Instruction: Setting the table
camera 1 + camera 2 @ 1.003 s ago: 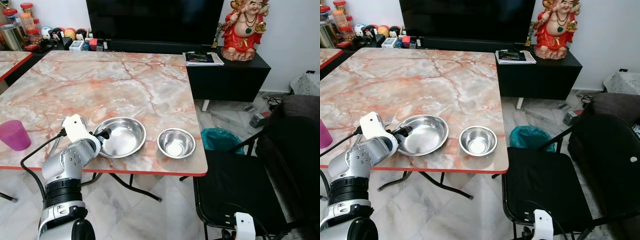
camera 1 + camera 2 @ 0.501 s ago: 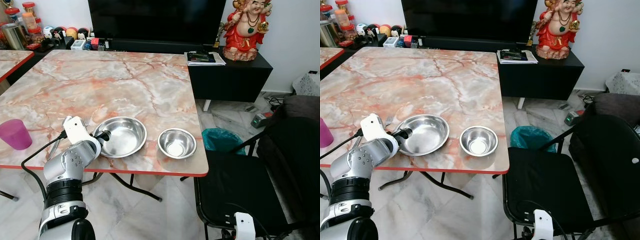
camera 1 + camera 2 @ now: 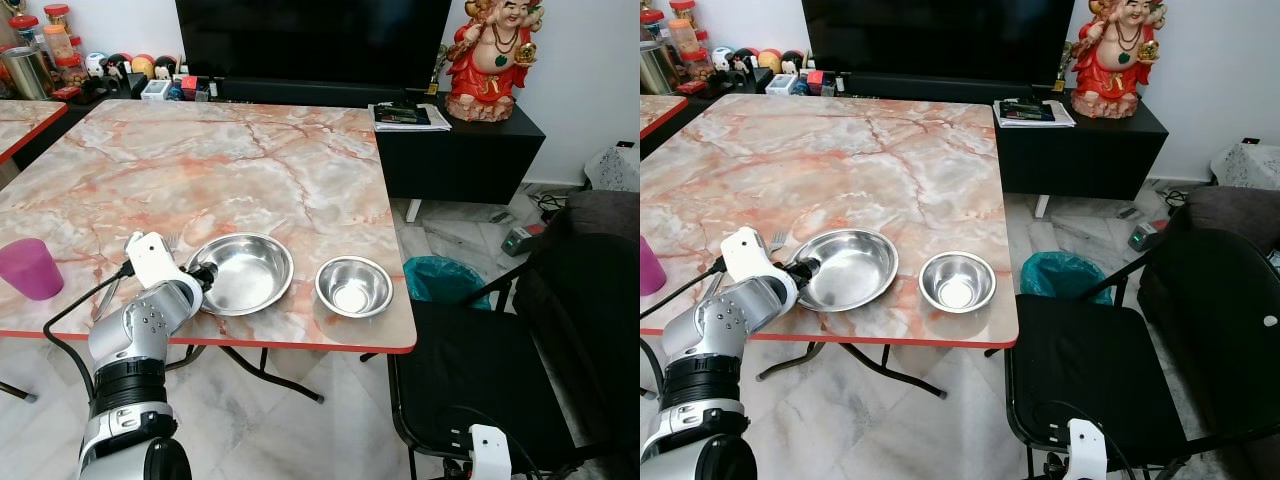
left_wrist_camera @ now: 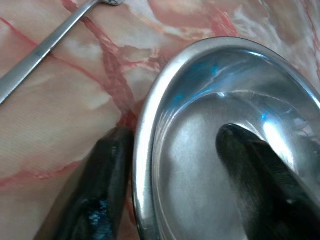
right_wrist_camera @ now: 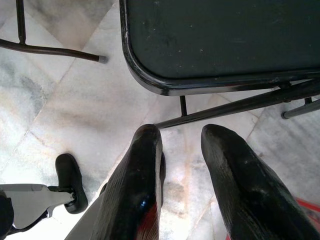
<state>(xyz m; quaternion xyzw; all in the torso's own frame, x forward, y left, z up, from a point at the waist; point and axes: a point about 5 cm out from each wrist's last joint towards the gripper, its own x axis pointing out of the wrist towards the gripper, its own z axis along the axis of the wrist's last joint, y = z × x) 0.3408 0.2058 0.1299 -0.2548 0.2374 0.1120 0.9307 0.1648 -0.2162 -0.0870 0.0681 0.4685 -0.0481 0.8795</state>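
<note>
A wide shallow steel bowl (image 3: 240, 272) sits near the front edge of the marble table (image 3: 250, 150), with a smaller steel bowl (image 3: 353, 285) to its right. My left gripper (image 3: 207, 272) is at the wide bowl's left rim. In the left wrist view this gripper (image 4: 175, 132) is open and straddles the rim, one finger outside against it and the other inside the bowl. A fork (image 4: 45, 47) lies on the table just left of the bowl. My right gripper (image 5: 180, 132) hangs low beside the chair, its fingers apart over the floor.
A purple cup (image 3: 28, 268) stands at the table's left front. A black chair (image 3: 480, 370) is at the right front corner, a teal bag (image 3: 440, 278) behind it. A TV cabinet (image 3: 460, 150) with a red statue (image 3: 490, 60) stands beyond the table.
The head camera shifted slightly. My left gripper stays at the wide bowl's left rim, and the bowls have not moved.
</note>
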